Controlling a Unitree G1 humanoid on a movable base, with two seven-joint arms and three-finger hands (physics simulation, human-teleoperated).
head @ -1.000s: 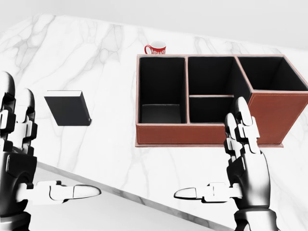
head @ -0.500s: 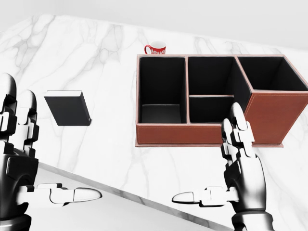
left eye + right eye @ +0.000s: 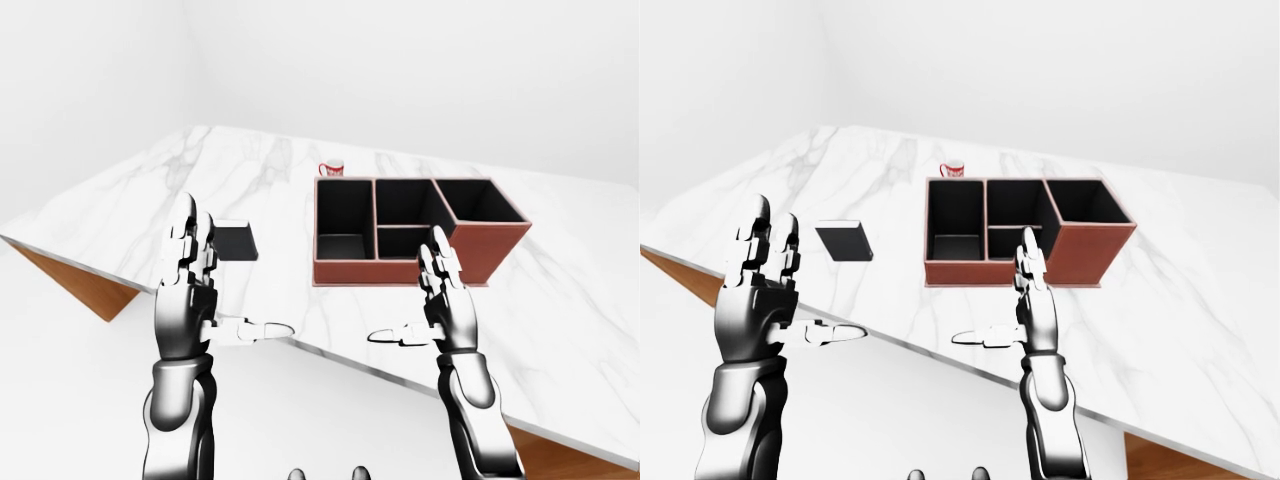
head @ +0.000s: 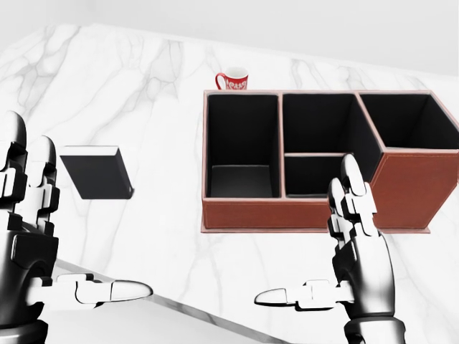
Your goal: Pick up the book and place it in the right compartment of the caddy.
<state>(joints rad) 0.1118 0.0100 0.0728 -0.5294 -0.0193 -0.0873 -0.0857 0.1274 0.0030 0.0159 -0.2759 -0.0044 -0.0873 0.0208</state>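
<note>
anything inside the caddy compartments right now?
The caddy looks empty: the tall left bin, both middle bins and the right compartment show only dark lining. The right robot hand covers a corner of the lower middle bin. The book stands outside, on the table.

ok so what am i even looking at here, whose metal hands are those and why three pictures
These are simulator renders from cameras on a humanoid robot's head, looking out over its own arms: a head view plus a left-eye and right-eye pair showing nearly the same scene. The shiny left hand and right hand are the robot's own, three fingers each, both open and holding nothing. They hover at the near edge of a white marble table. On it are an upright black book, a brown leather caddy with several empty dark compartments, and beyond it a small red and white mug. The book sits apart, left of the caddy, untouched.
</note>
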